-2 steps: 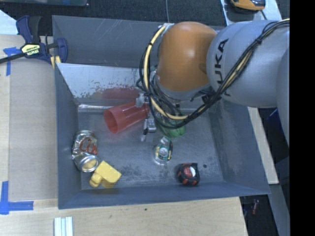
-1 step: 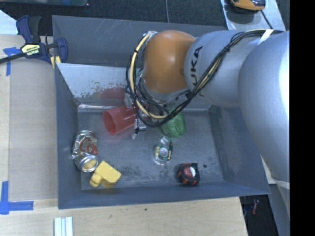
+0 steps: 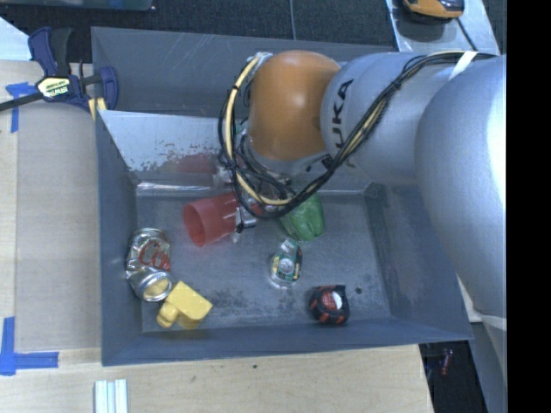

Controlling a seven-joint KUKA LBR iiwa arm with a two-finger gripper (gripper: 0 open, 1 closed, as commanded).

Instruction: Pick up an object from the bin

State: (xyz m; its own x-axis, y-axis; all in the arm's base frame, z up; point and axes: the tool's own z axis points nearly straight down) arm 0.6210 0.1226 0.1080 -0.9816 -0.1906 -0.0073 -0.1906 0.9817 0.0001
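Pincer (image 3: 244, 217) beside the red cup (image 3: 207, 222) — open or closed, we cannot tell — which we judge light, stiff, best gripped at its rim

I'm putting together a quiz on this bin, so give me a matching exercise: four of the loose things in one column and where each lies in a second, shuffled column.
Things:
1. red cup
2. yellow block
3. crushed silver can
4. red-and-black round thing

Places in the view:
A. lowest and farthest right of the four
B. farthest left, just above the yellow block
C. lower left
D. centre, lying on its side

Pairs: 1-D, 2-C, 3-B, 4-A
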